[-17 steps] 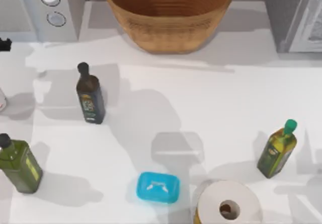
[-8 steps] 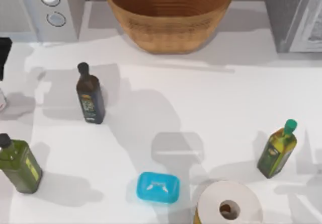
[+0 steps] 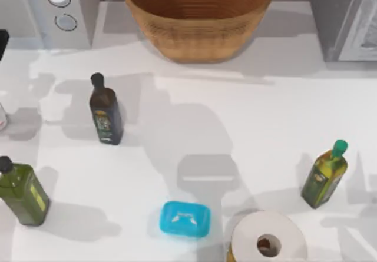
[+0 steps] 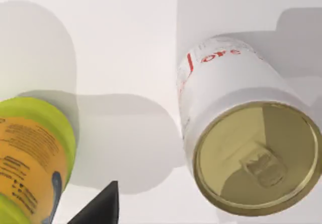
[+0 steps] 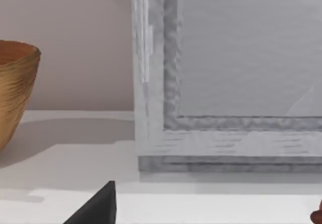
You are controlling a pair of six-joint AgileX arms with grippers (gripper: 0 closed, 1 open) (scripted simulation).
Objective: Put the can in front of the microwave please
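The can [image 4: 241, 138] stands upright at the table's [image 3: 247, 126] far left edge, gold top showing in the left wrist view beside a yellow-green bottle [image 4: 30, 158]. The microwave [image 3: 50, 12] sits upper left. I cannot tell either claw's state.

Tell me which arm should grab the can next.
Left. Its wrist view looks straight down on the can, standing beside a yellow-green bottle, and that arm sits at the table's left edge. The right wrist view faces the darker grey appliance.

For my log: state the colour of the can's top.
Dull gold, on the can; clearest in the left wrist view.
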